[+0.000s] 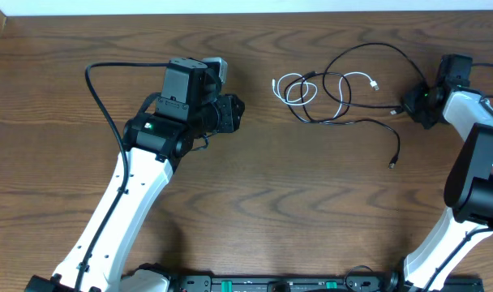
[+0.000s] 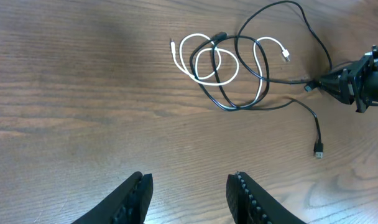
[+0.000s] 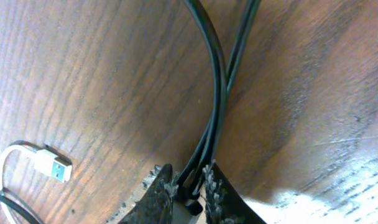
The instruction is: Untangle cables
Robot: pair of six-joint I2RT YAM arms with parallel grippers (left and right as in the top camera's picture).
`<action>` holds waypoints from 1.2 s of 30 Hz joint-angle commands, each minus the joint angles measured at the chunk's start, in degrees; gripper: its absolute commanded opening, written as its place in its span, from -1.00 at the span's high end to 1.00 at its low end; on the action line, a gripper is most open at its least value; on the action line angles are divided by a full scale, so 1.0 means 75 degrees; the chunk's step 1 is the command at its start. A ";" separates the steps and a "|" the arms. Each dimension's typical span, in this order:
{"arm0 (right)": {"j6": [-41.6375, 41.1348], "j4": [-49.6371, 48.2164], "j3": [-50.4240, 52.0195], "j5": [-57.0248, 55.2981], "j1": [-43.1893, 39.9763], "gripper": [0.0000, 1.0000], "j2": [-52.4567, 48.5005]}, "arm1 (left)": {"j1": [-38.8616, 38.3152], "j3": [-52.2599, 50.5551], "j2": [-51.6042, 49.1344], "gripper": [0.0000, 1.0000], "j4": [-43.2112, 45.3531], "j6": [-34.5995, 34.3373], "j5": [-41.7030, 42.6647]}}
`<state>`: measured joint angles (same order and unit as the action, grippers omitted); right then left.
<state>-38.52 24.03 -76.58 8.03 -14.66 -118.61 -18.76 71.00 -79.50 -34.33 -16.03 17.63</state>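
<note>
The black cable (image 1: 344, 113) and the white cable (image 1: 299, 88) lie looped through each other on the wooden table at the upper middle right. They also show in the left wrist view, the black cable (image 2: 229, 102) crossing the white cable (image 2: 204, 62). My right gripper (image 1: 409, 105) is shut on the black cable (image 3: 217, 93), pinching two strands of it between the fingertips (image 3: 190, 177). A white plug end (image 3: 52, 163) lies at the left. My left gripper (image 2: 189, 186) is open and empty, well left of the cables (image 1: 234, 113).
A loose black plug end (image 1: 392, 164) lies below the tangle, also seen in the left wrist view (image 2: 318, 149). The table's far edge runs along the top (image 1: 246, 11). The left arm's own thick wire (image 1: 100, 97) arcs over the left side.
</note>
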 commanded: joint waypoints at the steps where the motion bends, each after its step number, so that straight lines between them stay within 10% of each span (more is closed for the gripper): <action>1: 0.0481 0.0175 0.0134 -0.0545 -0.0052 0.78 -0.0274 | 0.0003 0.0061 0.0017 0.12 -0.0023 0.0134 -0.0102; 30: 0.0493 0.1037 0.0125 -0.0484 -0.5455 0.92 0.0918 | 0.0003 0.0061 0.0017 0.12 -0.0020 0.0134 -0.0105; 36: 0.0866 0.0595 0.0125 -0.0437 -0.5377 0.54 0.1781 | 0.0003 0.0061 0.0017 0.12 -0.0020 0.0134 -0.0102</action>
<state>-33.91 29.52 -75.48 5.10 -56.01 -110.34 -18.76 71.00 -79.50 -34.39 -16.01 17.63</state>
